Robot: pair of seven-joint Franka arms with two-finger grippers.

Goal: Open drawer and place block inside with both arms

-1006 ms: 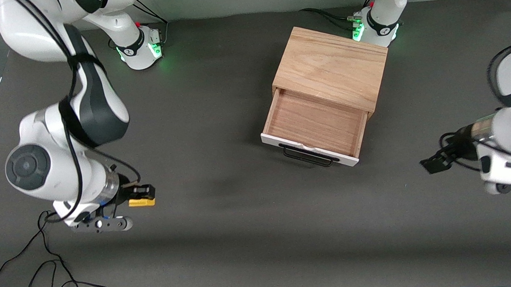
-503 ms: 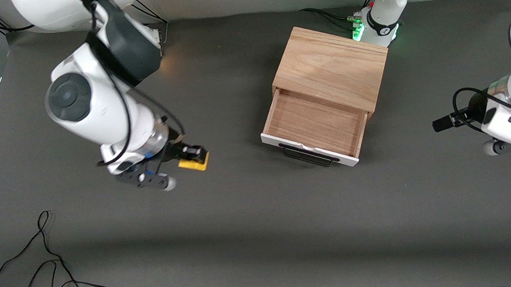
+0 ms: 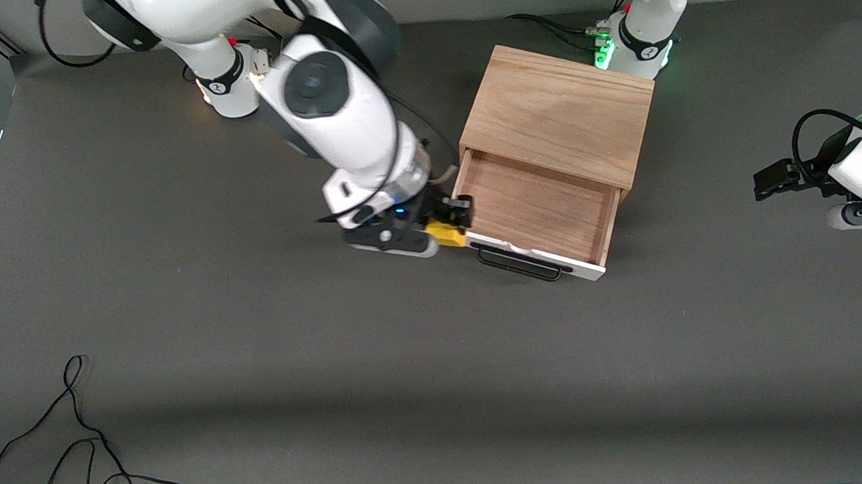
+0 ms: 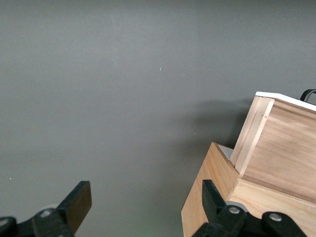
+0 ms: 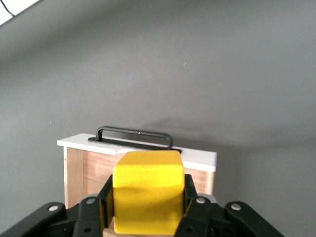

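The drawer (image 3: pixel 532 207) stands pulled out of the light oak cabinet (image 3: pixel 557 110), its wood interior bare and its black handle (image 3: pixel 517 262) facing the front camera. My right gripper (image 3: pixel 453 222) is shut on the yellow block (image 3: pixel 444 232) and hangs over the drawer's corner at the right arm's end. In the right wrist view the block (image 5: pixel 148 190) sits between both fingers of the right gripper (image 5: pixel 148 200), above the white front panel (image 5: pixel 197 159). My left gripper (image 3: pixel 771 178) waits open and empty off the cabinet's other end; in the left wrist view its fingers (image 4: pixel 79 205) stand wide apart.
A loose black cable (image 3: pixel 80 437) lies on the dark mat near the front camera at the right arm's end. Both arm bases (image 3: pixel 234 79) stand along the table's back edge, one right beside the cabinet.
My right arm has carried the block from the right arm's end of the table up to the drawer's corner. The left gripper has drawn back a little, away from the cabinet.
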